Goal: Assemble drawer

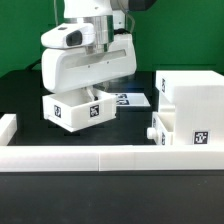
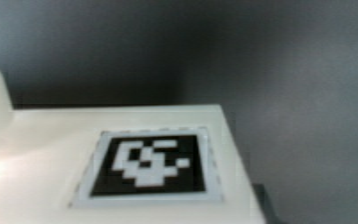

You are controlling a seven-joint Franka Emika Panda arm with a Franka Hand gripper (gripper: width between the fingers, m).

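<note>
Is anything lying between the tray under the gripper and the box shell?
Only the marker board, lying flat on the table between the tray and the shell. Nothing upright blocks that gap. The gripper sits right over the tray.

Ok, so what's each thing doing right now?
small tray: low under the arm, slightly tilted, tag facing out.
fingers: down at the small tray, mostly hidden; closed on it.
box shell: upright at the exterior view's right, untouched.
second tray: against the box shell's side; whether it is inside, cannot tell.
marker board: flat on the table.
</note>
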